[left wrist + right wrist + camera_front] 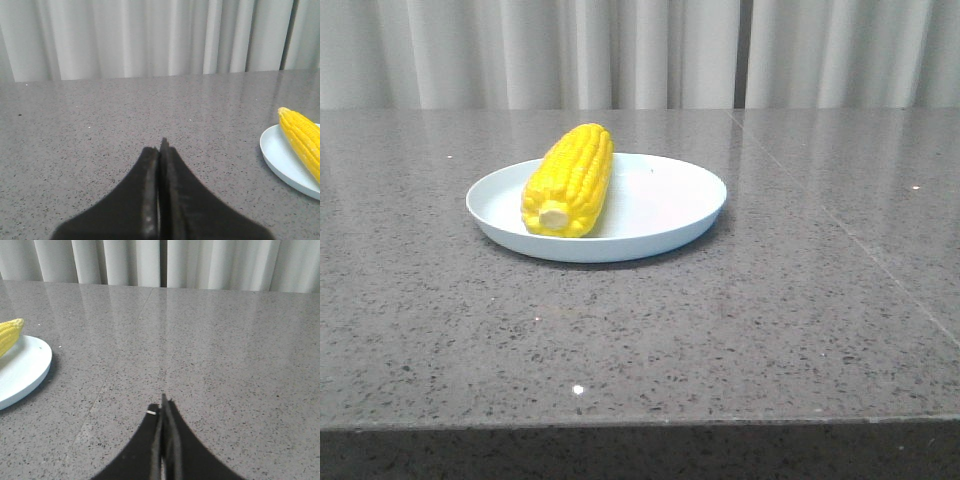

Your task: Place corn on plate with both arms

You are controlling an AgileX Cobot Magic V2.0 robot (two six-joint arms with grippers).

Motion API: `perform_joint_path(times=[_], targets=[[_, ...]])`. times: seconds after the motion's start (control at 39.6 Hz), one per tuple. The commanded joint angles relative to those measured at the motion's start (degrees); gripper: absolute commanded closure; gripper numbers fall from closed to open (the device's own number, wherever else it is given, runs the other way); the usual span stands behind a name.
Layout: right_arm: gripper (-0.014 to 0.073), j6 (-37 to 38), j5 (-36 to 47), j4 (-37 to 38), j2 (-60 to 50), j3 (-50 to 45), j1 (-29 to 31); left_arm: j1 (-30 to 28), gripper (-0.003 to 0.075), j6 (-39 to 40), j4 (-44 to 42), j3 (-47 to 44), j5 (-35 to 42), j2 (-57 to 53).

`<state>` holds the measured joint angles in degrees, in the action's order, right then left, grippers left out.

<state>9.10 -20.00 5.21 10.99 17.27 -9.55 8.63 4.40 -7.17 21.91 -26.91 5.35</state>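
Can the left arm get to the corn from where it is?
Probably yes. The corn lies in the open on the plate, and nothing stands on the table between it and the left pincer. That pincer is shut, though, so it would need to open first.

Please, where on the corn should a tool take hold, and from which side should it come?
Probably at the middle of the corn, coming from above, with the fingers across its width. It lies on its side on the plate, pale stub toward the camera, so the round flanks are free there; the tapered far tip would likely slip.
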Motion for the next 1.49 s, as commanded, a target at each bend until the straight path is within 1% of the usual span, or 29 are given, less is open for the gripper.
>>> perform_joint_path(times=[0.0,0.23,0.38,0.48,0.63,0.73,0.83,0.93,0.98,1.06,1.24,1.46], targets=[[0.0715,-0.34,5.25,1.05,0.41,1.63,0.13,0.33,0.0741,0.05,-0.16,1.5,4.49,0.58],[0.0715,-0.34,5.25,1.05,0.41,1.63,0.13,0.33,0.0741,0.05,-0.04,1.39,5.08,0.58],[0.0715,-0.34,5.25,1.05,0.41,1.63,0.13,-0.7,0.0741,0.05,0.06,-0.27,9.19,-0.85],[0.0715,-0.34,5.25,1.05,0.41,1.63,0.13,-2.71,0.0741,0.05,2.46,-3.73,13.69,-3.2],[0.0715,-0.34,5.25,1.05,0.41,1.63,0.13,-6.86,0.0741,0.0,5.52,-10.52,15.89,-7.02],[0.0715,-0.34,5.25,1.05,0.41,1.63,0.13,-8.86,0.0741,0.0,5.91,-14.77,18.67,-6.91],[0.0715,-0.34,5.25,1.05,0.41,1.63,0.13,-9.43,0.0741,-0.36,6.31,-18.7,22.74,-6.91],[0.0715,-0.34,5.25,1.05,0.41,1.63,0.13,-9.43,0.0741,-2.46,7.65,-21.56,25.52,-6.91],[0.0715,-0.34,5.25,1.05,0.41,1.63,0.13,-9.43,0.0741,-3.0,8.28,-22.44,26.08,-6.91],[0.0715,-0.34,5.25,1.05,0.41,1.63,0.13,-9.43,0.0741,-3.79,8.49,-22.44,24.69,-6.91],[0.0715,-0.34,5.25,1.05,0.41,1.63,0.13,-9.43,0.0741,-8.83,12.05,-22.44,24.69,-6.91],[0.0715,-0.34,5.25,1.05,0.41,1.63,0.13,-9.43,0.0741,-8.83,12.16,-22.44,24.69,-6.91]])
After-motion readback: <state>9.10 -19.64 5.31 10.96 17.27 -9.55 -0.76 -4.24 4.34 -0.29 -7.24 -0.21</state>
